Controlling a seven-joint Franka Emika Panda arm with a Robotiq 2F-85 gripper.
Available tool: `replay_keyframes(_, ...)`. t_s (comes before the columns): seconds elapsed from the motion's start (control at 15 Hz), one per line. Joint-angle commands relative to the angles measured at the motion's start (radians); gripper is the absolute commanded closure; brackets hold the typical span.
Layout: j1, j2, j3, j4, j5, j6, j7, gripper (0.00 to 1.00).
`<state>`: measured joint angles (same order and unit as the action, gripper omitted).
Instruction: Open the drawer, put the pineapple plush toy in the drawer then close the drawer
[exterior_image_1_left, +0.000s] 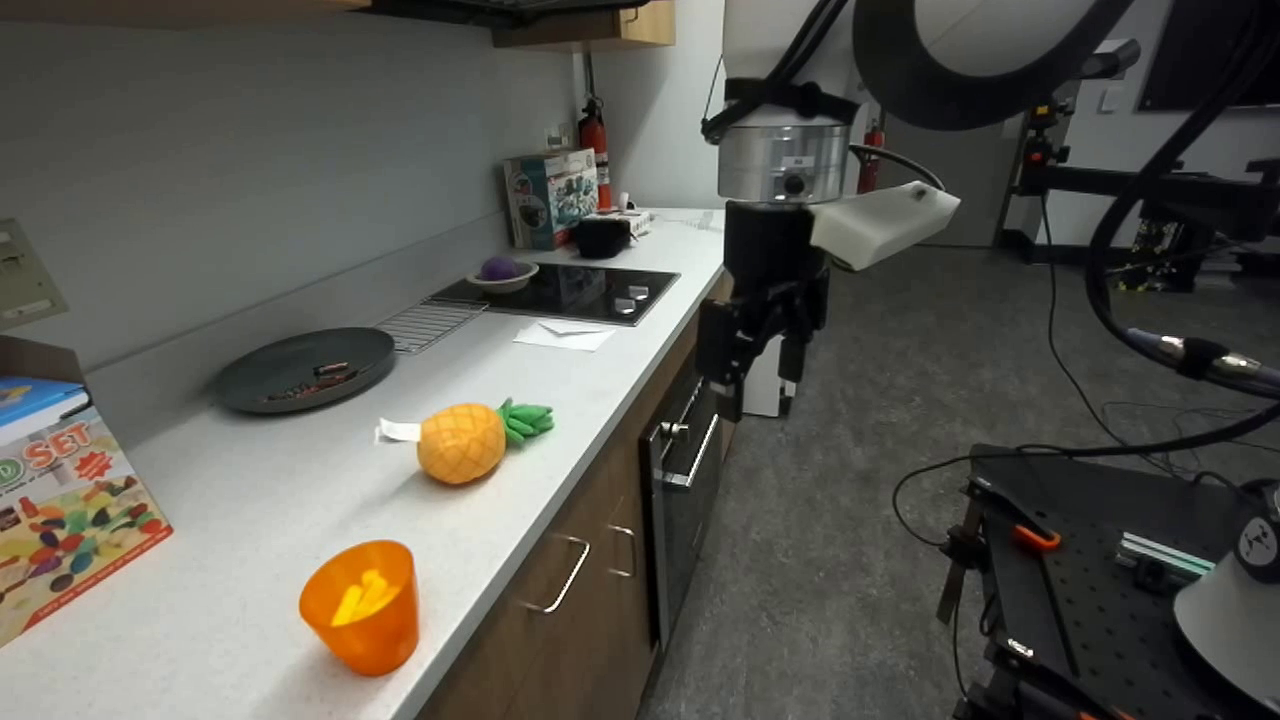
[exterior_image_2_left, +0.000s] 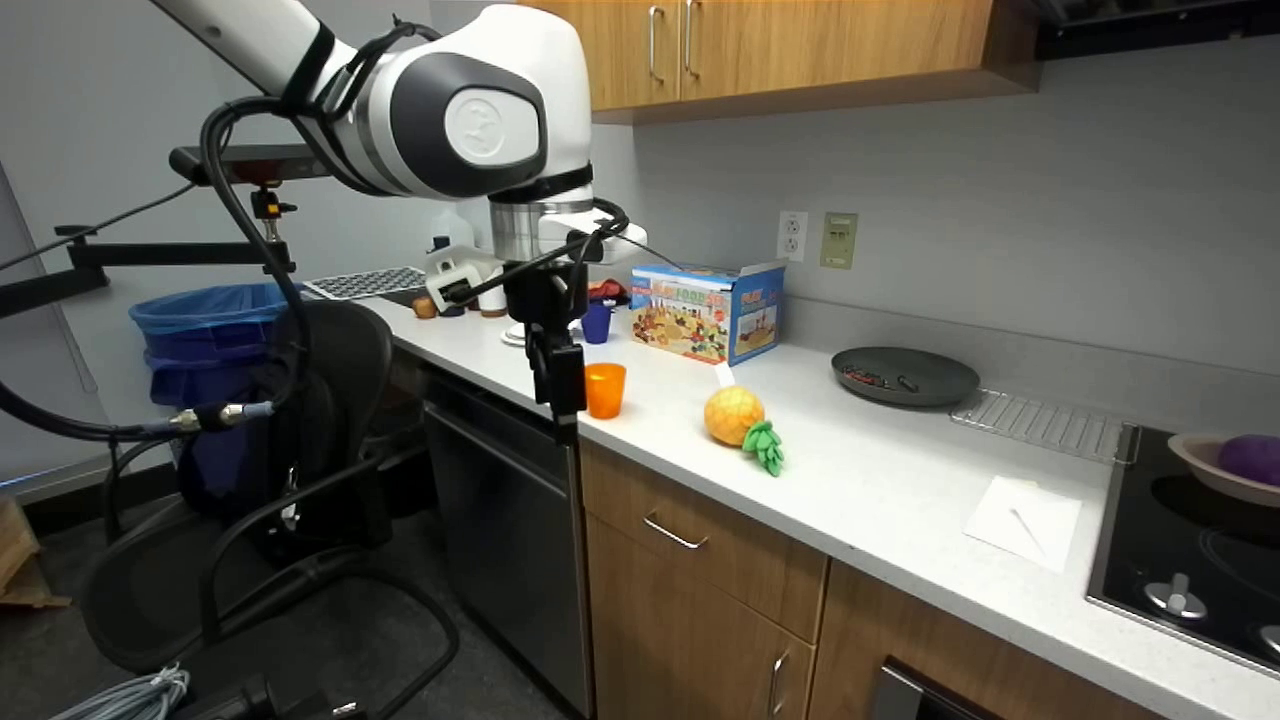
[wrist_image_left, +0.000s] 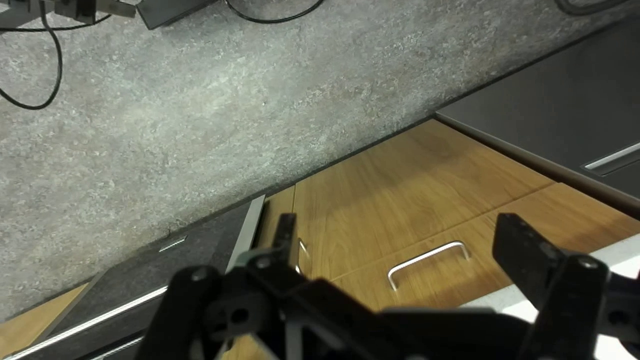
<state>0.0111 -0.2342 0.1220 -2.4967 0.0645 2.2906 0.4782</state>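
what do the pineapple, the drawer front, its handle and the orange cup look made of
Pineapple: probably soft fabric, matte, going by its puffy, rounded shape.
Drawer front: wood or wood-look laminate, low sheen; grain shows.
Handle: smooth, shiny metal, perhaps steel; bright silvery highlights.
Orange cup: likely smooth plastic, from its thin-walled, evenly colored look.

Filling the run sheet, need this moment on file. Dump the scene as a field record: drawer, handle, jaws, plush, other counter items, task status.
drawer: shut, front flush
handle: slim silver bar, untouched, visible between the jaws in the wrist view
jaws: open, nothing held
pineapple plush toy: lying on its side on the counter
orange cup: upright on the counter, yellow pieces inside
dark pan: on the counter, contents too small to identify
task status: drawer not yet opened, toy not yet stowed
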Motion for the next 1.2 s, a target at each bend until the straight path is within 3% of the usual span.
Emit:
replay_keyframes(0.0, 0.003, 0.000, -0.003, 0.001, -0.001, -0.002, 0.000, 0.00)
replay_keyframes(0.4, 0.003, 0.133, -0.005, 0.015, 0.045, 0.057, 0.084, 0.00)
replay_keyframes(0.73, 0.009, 0.357, -0.031, 0.059, 0.065, 0.216, 0.170, 0.00)
replay_keyframes(1.13, 0.021, 0.580, -0.043, 0.152, 0.254, 0.417, 0.159, 0.00)
